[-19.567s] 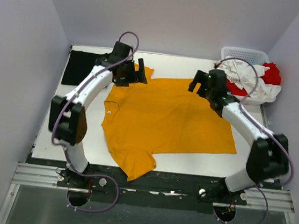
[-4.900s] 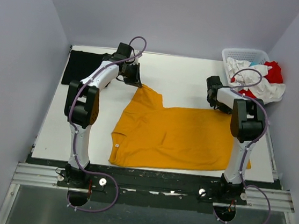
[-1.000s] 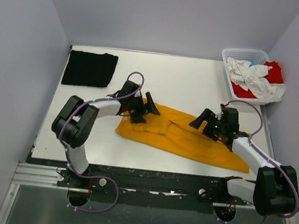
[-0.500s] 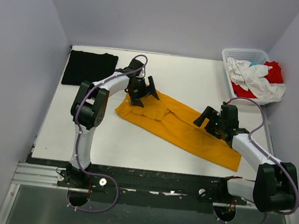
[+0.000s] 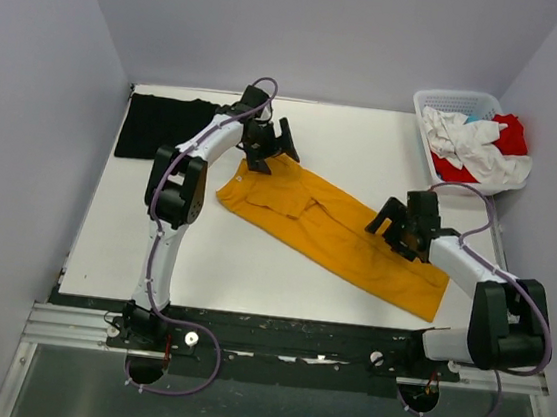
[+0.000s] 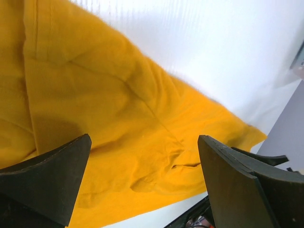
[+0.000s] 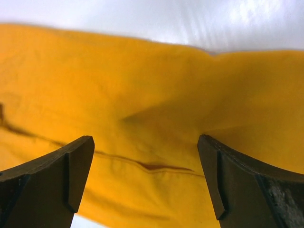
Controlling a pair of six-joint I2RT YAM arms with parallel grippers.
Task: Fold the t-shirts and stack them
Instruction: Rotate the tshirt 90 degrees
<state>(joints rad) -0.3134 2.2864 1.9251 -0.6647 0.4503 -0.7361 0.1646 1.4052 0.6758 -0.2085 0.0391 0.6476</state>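
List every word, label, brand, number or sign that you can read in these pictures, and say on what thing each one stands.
None: no text can be read in any view.
The mustard t-shirt, the black t-shirt, the white basket and the table show only plain surfaces, with no print, tag or sticker to be seen except a small, unreadable white tag on the mustard t-shirt.

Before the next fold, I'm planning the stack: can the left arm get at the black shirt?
Probably yes: the left gripper hangs open just right of the black shirt, with nothing lying on that shirt.
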